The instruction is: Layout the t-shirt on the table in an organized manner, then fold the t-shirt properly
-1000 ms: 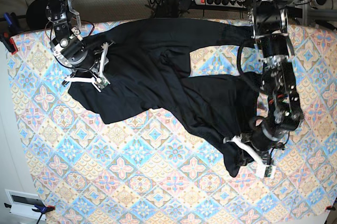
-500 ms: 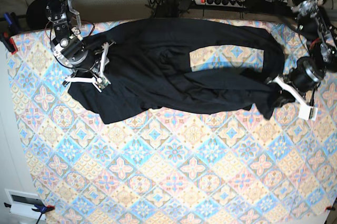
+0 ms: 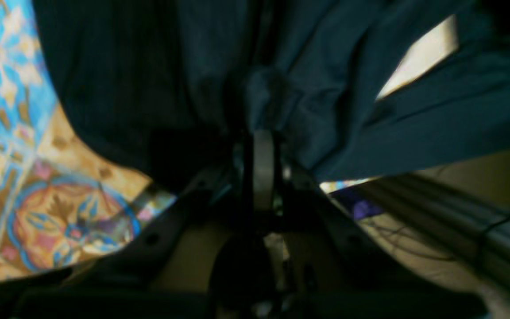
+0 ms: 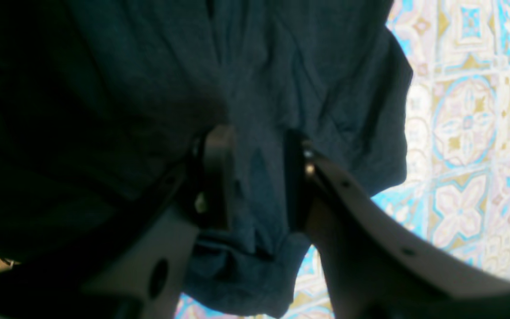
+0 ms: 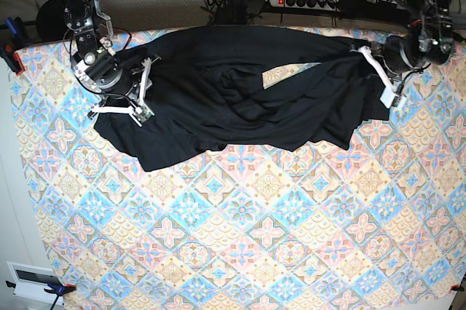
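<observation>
The left gripper (image 5: 378,73) is pinched tight on a bunch of the shirt (image 5: 233,92) near the far right edge of the table (image 5: 240,237); its wrist view shows the jaws together with dark cloth gathered between them and hanging off both sides. The right gripper (image 5: 140,92) sits at the shirt's other end, its white fingers (image 4: 217,177) apart with a fold of cloth between them; whether the pads actually press the cloth I cannot tell.

The shirt lies spread across the far half of the table, stretched from one gripper to the other, rumpled in the middle, with a small gap of patterned table showing through near its centre. Its near hem runs unevenly. The near half of the table shows only the tile pattern.
</observation>
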Tool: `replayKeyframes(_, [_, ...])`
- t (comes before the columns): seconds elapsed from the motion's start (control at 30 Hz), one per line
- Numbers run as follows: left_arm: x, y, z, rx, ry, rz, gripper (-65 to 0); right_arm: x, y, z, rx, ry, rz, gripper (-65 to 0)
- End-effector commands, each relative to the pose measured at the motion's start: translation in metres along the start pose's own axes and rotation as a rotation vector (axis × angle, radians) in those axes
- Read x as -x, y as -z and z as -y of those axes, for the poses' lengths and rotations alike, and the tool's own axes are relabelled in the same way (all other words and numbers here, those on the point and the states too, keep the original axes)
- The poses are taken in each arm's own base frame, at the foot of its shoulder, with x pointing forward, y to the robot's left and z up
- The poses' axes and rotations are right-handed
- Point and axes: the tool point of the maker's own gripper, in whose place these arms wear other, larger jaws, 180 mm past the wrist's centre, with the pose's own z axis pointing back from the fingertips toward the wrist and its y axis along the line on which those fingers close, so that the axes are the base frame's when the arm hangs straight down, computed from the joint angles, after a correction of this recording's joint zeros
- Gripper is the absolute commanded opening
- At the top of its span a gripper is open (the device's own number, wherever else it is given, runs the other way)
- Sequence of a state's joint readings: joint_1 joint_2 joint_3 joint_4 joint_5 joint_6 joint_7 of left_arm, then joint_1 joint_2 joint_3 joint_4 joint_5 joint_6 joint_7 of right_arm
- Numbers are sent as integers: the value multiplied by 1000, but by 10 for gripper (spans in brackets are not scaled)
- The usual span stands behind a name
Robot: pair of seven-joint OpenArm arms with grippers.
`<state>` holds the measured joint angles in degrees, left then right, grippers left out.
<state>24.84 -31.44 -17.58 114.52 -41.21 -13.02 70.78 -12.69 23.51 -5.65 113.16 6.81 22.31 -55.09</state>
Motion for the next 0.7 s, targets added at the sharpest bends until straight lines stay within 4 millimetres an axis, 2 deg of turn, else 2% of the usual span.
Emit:
replayKeyframes(0.0, [-6,-4,-6,-39,37,11,-650,-7,-4,6,17,-9,28,-473])
replayKeyframes(0.1, [1,0,-14,-107,85,-28,-644,-8,-4,6,17,-9,29,-473])
replayKeyframes(0.23, [3,1,-20,-148,109,-43,-557,-9,-5,6,18,-11,32,-473])
replayKeyframes(0.3, [3,1,-17,-134,103,-40,-504,-10,-5,7,21,-12,35,-473])
replayKeyframes(0.43, [-2,2,0,-36,62,-14,-418,-11,-5,7,22,-12,37,-472])
replayKeyframes(0.5, [-11,-4,0,-6,24,26,-387,-11,-5,7,22,-12,38,-472])
replayKeyframes(0.67, [-68,-20,-24,-11,-111,238,-355,-11,-5,8,23,-12,39,-472])
